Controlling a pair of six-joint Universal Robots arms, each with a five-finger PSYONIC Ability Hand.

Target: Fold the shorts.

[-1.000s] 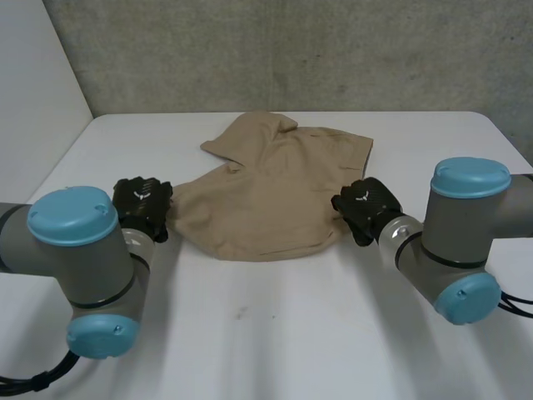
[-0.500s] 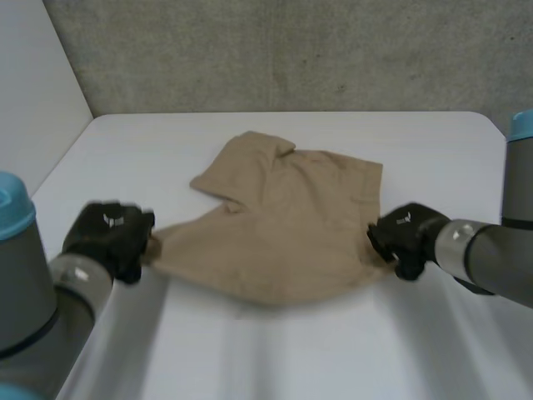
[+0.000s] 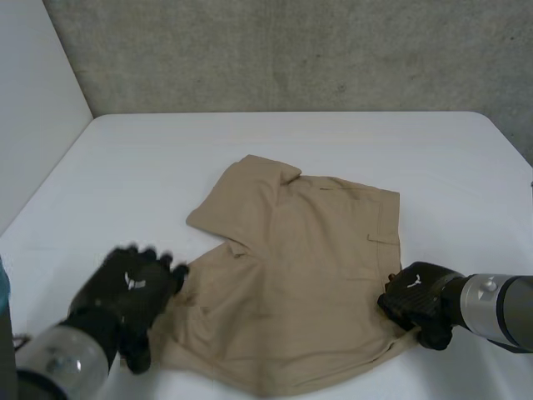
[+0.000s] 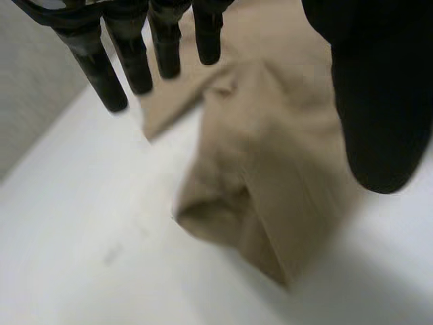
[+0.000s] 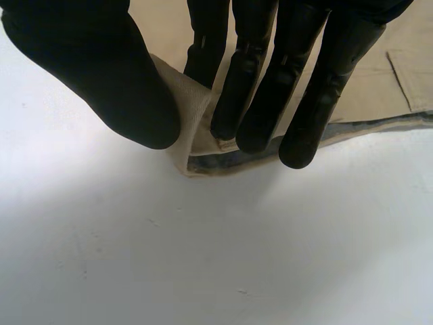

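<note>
At the near edge of the table (image 3: 333,137), both hands have drawn the shorts (image 3: 300,267) toward the robot and apart over the last second, so the cloth now lies wider and flatter than before. The right hand (image 3: 419,302) pinches the near right corner of the shorts between thumb and straight fingers (image 5: 254,101), with the edge curled up between them. The left hand (image 3: 129,287) is at the near left corner; its fingers are straight and spread above the cloth and grip nothing, which indicates that this corner has been released. Judgement: the spreading step is nearly complete and no fold has been made. The left corner lies bunched under the left palm, and the thumb is not touching it. Further away, the far left leg is turned over on itself, hiding the layer beneath.
</note>
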